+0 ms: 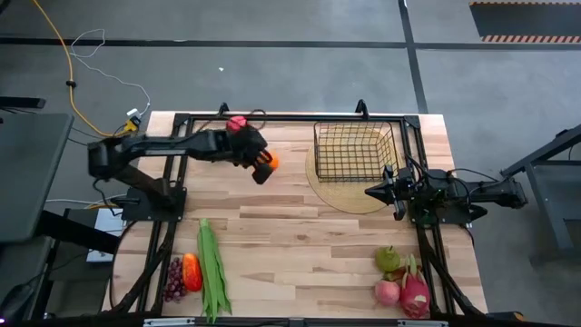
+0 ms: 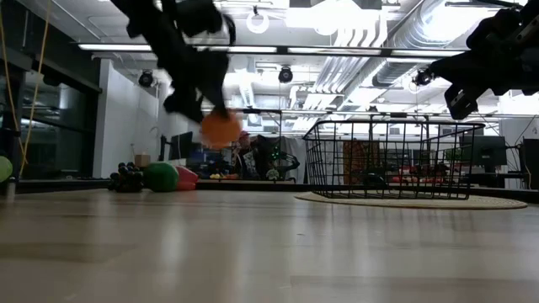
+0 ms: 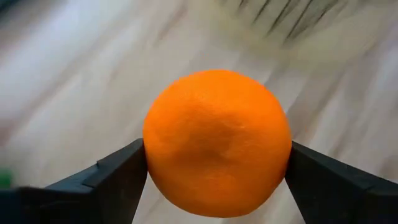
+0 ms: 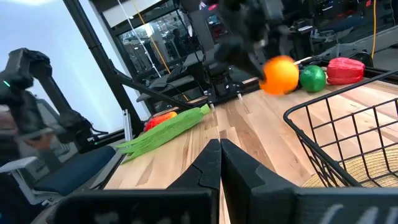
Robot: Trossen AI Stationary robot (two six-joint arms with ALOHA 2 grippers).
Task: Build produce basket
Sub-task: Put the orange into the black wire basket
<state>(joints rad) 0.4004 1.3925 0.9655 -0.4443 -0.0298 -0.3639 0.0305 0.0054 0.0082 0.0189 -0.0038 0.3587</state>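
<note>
Left gripper: fingers spread wide and pressed to both sides of a round orange fruit, which sits clamped between them. In the low view the fruit hangs clear above the bench. From above, the left gripper is over the far half of the bench, between the far-left corner and the basket.

Right gripper: fingers pressed together, holding nothing, poised beside the near edge of the round tan mat, toward the right edge.

The basket stands on the mat at the far-right part of the bench; nothing shows inside it.

Near-left corner: grapes, red pepper, long green beans.

Near-right corner: pear, pinkish apple, dragon fruit.

Far edge: a red item shows beside the left arm.
</note>
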